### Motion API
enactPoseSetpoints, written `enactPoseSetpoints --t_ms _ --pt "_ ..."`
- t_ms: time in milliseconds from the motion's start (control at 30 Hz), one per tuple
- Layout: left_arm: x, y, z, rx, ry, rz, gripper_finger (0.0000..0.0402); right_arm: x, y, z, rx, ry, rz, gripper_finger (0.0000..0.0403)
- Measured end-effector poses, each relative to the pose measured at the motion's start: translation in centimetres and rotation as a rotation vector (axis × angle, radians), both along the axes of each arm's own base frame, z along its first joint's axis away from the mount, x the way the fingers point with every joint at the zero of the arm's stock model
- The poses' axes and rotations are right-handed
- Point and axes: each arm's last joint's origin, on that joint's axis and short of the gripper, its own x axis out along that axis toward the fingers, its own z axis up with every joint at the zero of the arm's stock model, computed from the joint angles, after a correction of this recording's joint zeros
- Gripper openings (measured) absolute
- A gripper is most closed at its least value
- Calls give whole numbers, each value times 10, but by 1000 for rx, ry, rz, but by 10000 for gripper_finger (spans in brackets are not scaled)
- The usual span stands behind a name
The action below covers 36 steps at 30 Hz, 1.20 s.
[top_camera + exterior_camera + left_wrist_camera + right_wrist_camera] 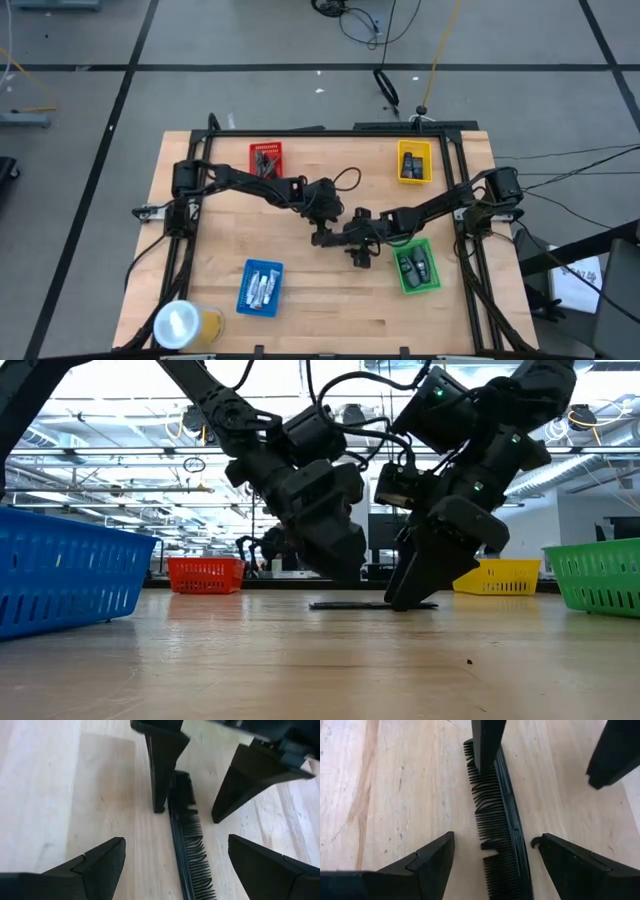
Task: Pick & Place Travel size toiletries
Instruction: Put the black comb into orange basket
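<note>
- High view: the left end effector (322,238) and the right end effector (352,243) meet at the middle of the bench (200,230), with the red tray (266,158), yellow tray (415,162), blue tray (260,289) and green tray (418,267) around them.
- Left wrist view: a black comb (186,845) lies flat on the wood between the left end effector's wide-spread fingers (100,865).
- Right wrist view: the right end effector (492,865) is also spread wide, straddling the comb, some of whose teeth are bent; one opposing finger tip sits at the comb's teeth.
- Low view: the right end effector is down at the bench surface at the comb, the left one still a little above it.
</note>
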Motion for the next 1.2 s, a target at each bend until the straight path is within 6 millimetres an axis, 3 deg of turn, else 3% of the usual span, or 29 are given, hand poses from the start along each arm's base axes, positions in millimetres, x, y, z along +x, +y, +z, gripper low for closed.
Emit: enactPoseSetpoints --t_ms 433,667,1200 --pt "6 -18 -22 -55 35 -42 349 15 -6 4 14 -150 43 281" --pt "6 -25 -22 -82 44 -47 349 16 -7 -7 8 -123 32 281" --pt "4 -38 -23 -175 107 -45 349 12 -8 -10 -17 -83 13 281"
